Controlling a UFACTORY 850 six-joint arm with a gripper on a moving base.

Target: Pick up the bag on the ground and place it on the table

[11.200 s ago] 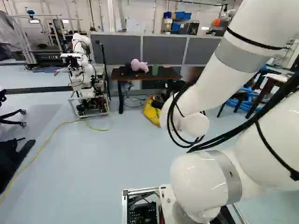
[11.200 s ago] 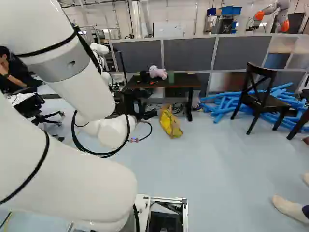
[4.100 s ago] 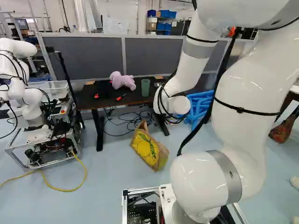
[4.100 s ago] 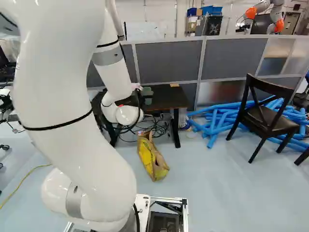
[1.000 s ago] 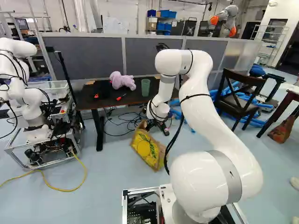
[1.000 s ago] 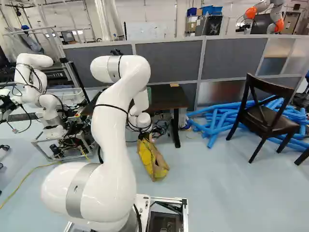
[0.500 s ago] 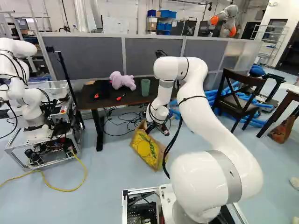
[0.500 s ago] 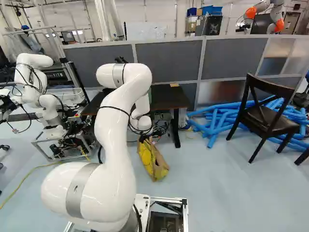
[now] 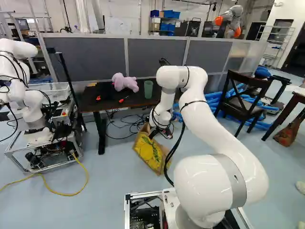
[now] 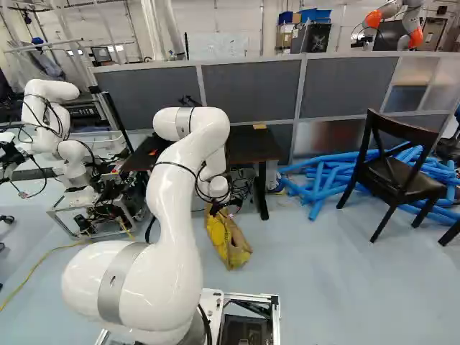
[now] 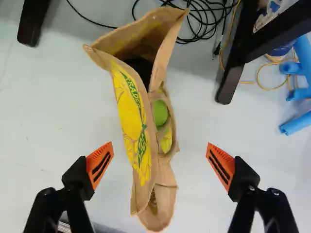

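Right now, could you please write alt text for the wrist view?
The open gripper stands over a brown and yellow bag on the pale floor, one finger to each side, neither touching it. Past the bag's open mouth lie black cables, near two dark table legs.

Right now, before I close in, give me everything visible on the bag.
The bag looks like creased brown paper, with a yellow printed face, green lettering and a green round patch on the folded side. It lies tipped on the floor, mouth end toward the table. The mouth gapes, dark inside; contents can't be made out. The open jaws stand either side in the wrist view, neither touching it.
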